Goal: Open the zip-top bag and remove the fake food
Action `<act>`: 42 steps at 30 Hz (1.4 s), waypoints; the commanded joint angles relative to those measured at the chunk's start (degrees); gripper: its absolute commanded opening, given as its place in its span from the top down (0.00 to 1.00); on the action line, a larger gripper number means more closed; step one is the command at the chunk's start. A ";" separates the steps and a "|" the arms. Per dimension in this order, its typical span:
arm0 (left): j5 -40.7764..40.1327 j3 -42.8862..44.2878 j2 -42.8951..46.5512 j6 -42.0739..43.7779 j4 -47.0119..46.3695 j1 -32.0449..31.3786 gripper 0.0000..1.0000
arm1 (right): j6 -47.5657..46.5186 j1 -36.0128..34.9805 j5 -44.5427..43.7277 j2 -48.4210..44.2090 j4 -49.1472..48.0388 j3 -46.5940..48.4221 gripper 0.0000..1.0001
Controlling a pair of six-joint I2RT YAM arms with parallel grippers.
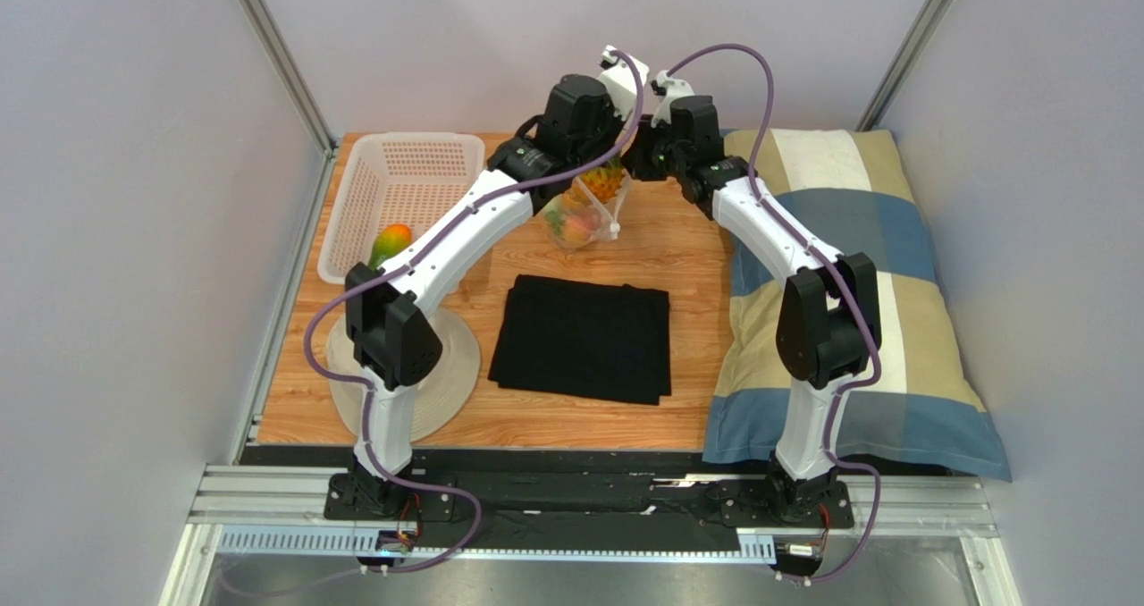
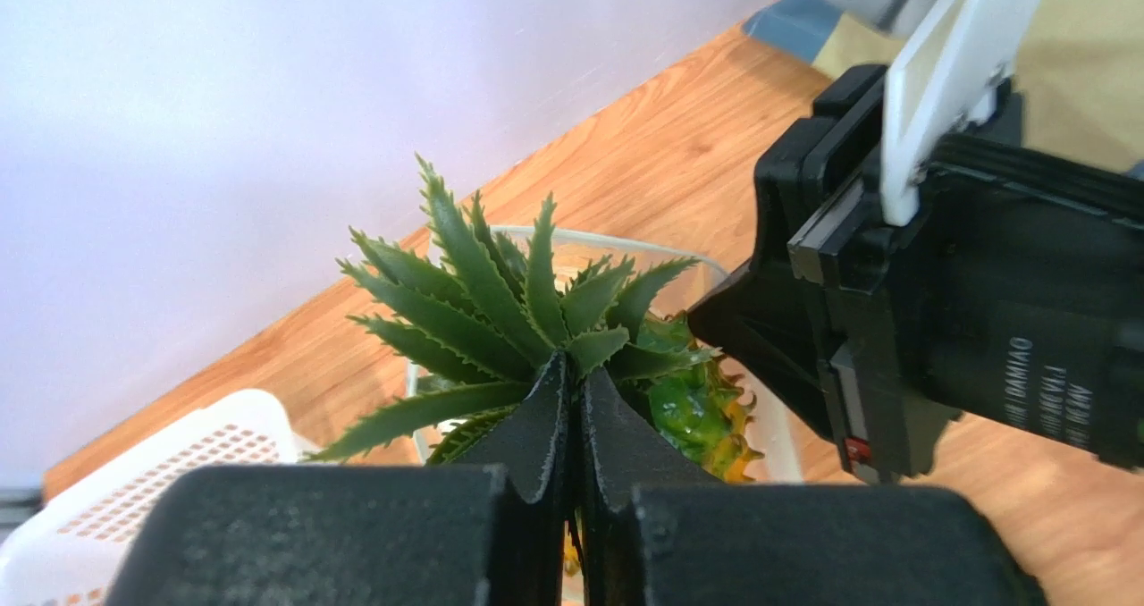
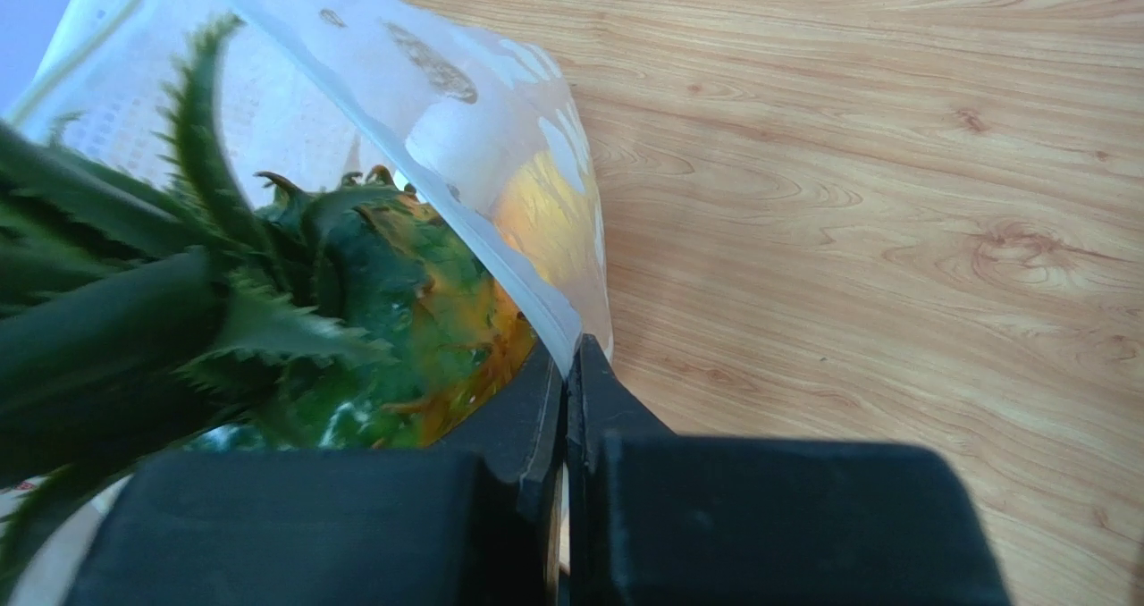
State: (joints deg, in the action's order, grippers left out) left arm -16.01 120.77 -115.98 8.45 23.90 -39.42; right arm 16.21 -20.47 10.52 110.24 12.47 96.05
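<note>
Two robot grippers work an open zip-top bag (image 1: 592, 217) held up beyond the black cloth (image 1: 582, 338).
Right gripper (image 3: 569, 362) pinches the bag's rim, likely steadying it; left gripper (image 2: 579, 381) is clamped on the crown of the pineapple (image 2: 524, 318), seemingly to lift it out; a mango (image 1: 390, 243) already lies in the basket (image 1: 430, 150).

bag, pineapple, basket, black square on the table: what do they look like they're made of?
zip-top bag: thin clear plastic film, glossy, with glare and creases.
pineapple: probably moulded plastic, with stiff shiny leaves.
basket: rigid white plastic with a perforated grid.
black square: likely fabric, matte, with folded layers showing at the edges.
</note>
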 commanded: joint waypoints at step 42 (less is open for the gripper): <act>-7.98 -31.48 19.49 -43.51 5.00 33.88 1.00 | -3.20 2.54 -8.77 -2.57 0.19 4.32 1.00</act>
State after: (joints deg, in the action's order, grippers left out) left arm -24.56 85.54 -89.65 -26.94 21.56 -6.44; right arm 14.59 -17.10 -0.25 109.60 15.51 100.14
